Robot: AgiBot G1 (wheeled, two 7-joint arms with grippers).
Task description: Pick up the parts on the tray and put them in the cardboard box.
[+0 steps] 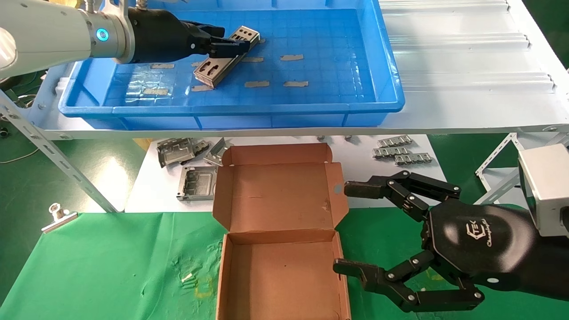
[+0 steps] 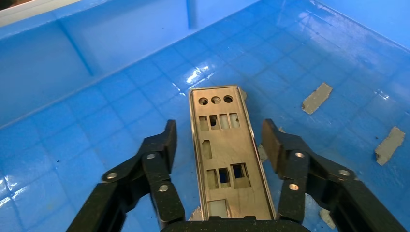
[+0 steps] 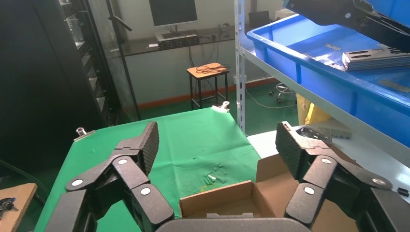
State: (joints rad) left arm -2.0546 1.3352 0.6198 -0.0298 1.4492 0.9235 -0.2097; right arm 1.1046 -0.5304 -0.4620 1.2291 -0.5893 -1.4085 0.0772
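Observation:
The parts (image 1: pixel 224 58) are silver punched plates lying in a stack on the floor of the blue tray (image 1: pixel 338 66). My left gripper (image 1: pixel 224 41) is low over the stack and open. In the left wrist view its fingers (image 2: pixel 167 145) stand on either side of the top plate (image 2: pixel 227 154), with a gap on each side. The cardboard box (image 1: pixel 280 275) stands open and empty on the green cloth, lid (image 1: pixel 280 200) folded back. My right gripper (image 1: pixel 341 227) is open and empty beside the box's right wall. The right wrist view shows the box (image 3: pixel 227 198) and the stack (image 3: pixel 374 59).
Squarish grey brackets (image 1: pixel 186 153) and small slotted strips (image 1: pixel 400 151) lie on the white board behind the box. Grey tape scraps (image 1: pixel 291 57) dot the tray floor. A binder clip (image 1: pixel 58 215) holds the green cloth (image 1: pixel 111 266). Slanted shelf struts (image 1: pixel 58 155) stand at the left.

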